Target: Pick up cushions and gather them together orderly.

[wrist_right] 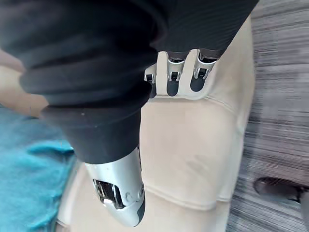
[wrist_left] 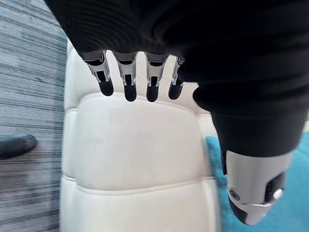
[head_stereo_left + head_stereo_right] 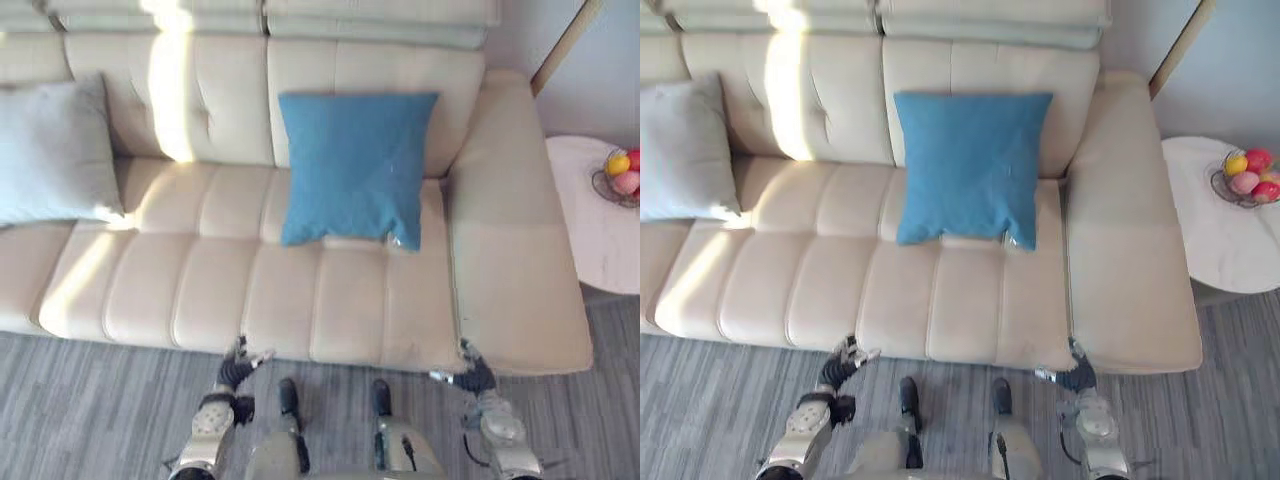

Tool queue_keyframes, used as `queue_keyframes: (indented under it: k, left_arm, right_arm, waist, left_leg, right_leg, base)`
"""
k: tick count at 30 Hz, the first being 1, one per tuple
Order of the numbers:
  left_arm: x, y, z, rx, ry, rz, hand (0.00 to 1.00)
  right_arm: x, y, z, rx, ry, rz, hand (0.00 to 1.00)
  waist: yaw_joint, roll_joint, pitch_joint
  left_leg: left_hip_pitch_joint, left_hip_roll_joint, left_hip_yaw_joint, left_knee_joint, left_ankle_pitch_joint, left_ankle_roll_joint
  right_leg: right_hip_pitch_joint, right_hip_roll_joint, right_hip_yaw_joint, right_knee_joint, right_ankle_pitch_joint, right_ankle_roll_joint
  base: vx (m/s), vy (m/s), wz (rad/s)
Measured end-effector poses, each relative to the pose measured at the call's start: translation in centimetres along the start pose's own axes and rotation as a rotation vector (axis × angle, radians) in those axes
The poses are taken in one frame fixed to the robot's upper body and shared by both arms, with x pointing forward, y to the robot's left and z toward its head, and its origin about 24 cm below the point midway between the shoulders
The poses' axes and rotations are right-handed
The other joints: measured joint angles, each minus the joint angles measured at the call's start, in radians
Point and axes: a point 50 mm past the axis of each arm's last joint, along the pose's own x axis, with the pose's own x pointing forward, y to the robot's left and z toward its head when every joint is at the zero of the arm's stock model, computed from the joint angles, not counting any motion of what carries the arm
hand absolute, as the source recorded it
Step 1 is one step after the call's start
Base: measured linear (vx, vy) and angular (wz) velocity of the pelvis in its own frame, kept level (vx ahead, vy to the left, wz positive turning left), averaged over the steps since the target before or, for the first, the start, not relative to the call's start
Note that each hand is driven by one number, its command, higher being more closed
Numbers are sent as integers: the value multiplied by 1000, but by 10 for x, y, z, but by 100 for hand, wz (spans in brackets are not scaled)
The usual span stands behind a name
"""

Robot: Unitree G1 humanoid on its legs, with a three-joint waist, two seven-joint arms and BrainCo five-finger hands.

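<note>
Blue cushion (image 3: 355, 165) upright against the sofa (image 3: 200, 290) back near the right arm; pale cushion (image 3: 50, 150) well apart at the left edge. Not gathered. Left hand (image 3: 240, 362) and right hand (image 3: 470, 372) at the seat's front edge, fingers relaxed, holding nothing. Next, probably: reaching for a cushion.

Left arm enters from lower left, forearm angled up and inward. Left hand (image 3: 240, 362) held low, fingers (image 2: 128, 82) straight in a row, thumb (image 2: 253, 191) set apart; nothing in it. Right arm enters from lower right, forearm angled up and inward. Right hand (image 3: 470, 374) at about the same height, fingers (image 1: 174, 79) straight, thumb (image 1: 120, 191) apart; empty. Hands well apart, roughly level, both relaxed.
</note>
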Motion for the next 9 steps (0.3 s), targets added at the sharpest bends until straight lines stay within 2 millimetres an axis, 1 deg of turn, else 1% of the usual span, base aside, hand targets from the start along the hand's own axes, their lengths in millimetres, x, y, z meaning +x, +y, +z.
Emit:
queue_keyframes:
  k: [1, 4, 5, 9]
  left_arm:
    - [-3, 3, -14, 12, 60, 9, 0]
    - [-11, 6, -37, 60, 157, 10, 0]
    - [-14, 7, -45, 68, 186, 15, 0]
    - [-20, 9, -58, 91, 242, 16, 0]
  right_arm:
    - [-2, 1, -14, -3, 61, 9, 0]
    - [-12, -4, -41, -10, 171, -2, 0]
    - [-15, -5, -47, -7, 199, -6, 0]
    - [-21, -4, -61, -4, 260, -1, 0]
  waist:
    - [-1, 2, -12]
    - [-1, 9, -47]
    - [-2, 9, -56]
    - [-3, 1, -64]
  left_leg:
    - [23, -4, 4, 0, -12, -3]
    - [54, -13, 5, -1, -25, 0]
    - [66, -18, 4, -2, -28, 2]
    - [96, -26, 0, -7, -34, 3]
  right_leg:
    - [18, -4, 2, -2, -5, 3]
    - [46, -15, 3, -3, -21, 5]
    - [58, -19, 2, -3, -27, 10]
    - [89, -27, 2, -4, -29, 12]
  base:
    - [10, 39, -4]
    - [0, 34, 1]
    - [-1, 27, 3]
    - [0, 0, 0]
